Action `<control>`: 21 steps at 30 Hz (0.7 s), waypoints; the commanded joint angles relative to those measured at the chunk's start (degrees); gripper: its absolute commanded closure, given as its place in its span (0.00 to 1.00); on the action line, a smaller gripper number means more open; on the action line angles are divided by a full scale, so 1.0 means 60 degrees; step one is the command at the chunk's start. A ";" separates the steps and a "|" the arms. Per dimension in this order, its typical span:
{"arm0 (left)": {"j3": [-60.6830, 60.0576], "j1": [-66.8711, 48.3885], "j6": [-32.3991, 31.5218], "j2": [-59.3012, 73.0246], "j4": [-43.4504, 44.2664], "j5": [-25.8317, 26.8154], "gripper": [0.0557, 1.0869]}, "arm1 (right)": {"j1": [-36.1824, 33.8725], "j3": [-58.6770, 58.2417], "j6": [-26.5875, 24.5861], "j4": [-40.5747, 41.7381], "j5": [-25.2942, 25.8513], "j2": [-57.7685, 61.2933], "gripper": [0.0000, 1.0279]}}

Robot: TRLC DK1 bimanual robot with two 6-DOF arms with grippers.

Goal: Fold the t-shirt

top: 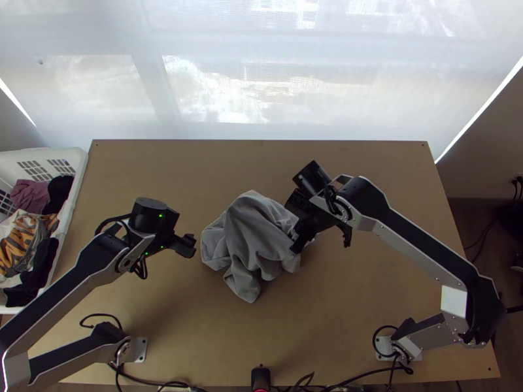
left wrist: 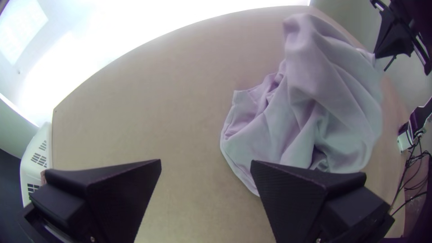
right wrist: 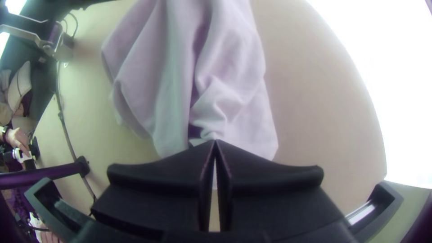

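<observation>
Right gripper (top: pixel 304 236) sits nearest the lens in its own wrist view: jaws together, clamped on a bit of the grey t-shirt (top: pixel 252 228). Can't tell which part of the garment I've pinched. T-shirt is mid-tabletop (top: pixel 366 300), bunched, not flat, loose folds running down from a raised, rumpled middle, one corner pointing toward the near edge. Left gripper (top: pixel 189 245) hangs just beside the t-shirt's left side, jaws wide apart, nothing between them; I see bare wood through the gap in its wrist view. White basket (top: pixel 80 171) stands against the tabletop's left edge, holding mixed clothes (top: pixel 26 242): purple, black, orange-striped. Cables (top: pixel 366 375) run along the near edge. Pale, bright blind (top: pixel 261 98) behind the far edge.
</observation>
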 commanded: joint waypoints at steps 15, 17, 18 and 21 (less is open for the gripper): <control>-0.0811 -0.1593 0.0385 0.1051 0.0473 0.0249 0.06 | -0.1458 0.2709 -0.0117 -0.1204 0.0111 -0.0169 0.97; -0.0825 -0.1813 0.0414 0.1227 0.0810 0.0249 0.06 | -0.1517 0.2709 -0.0087 -0.1248 0.0111 -0.0184 0.97; -0.0825 -0.1989 0.0473 0.1344 0.0927 0.0249 0.06 | -0.1546 0.2709 -0.0087 -0.1277 0.0126 -0.0184 0.97; -0.0796 -0.2560 0.0590 0.1681 0.1220 0.0249 0.06 | -0.1575 0.2709 -0.0087 -0.1351 0.0185 -0.0184 0.97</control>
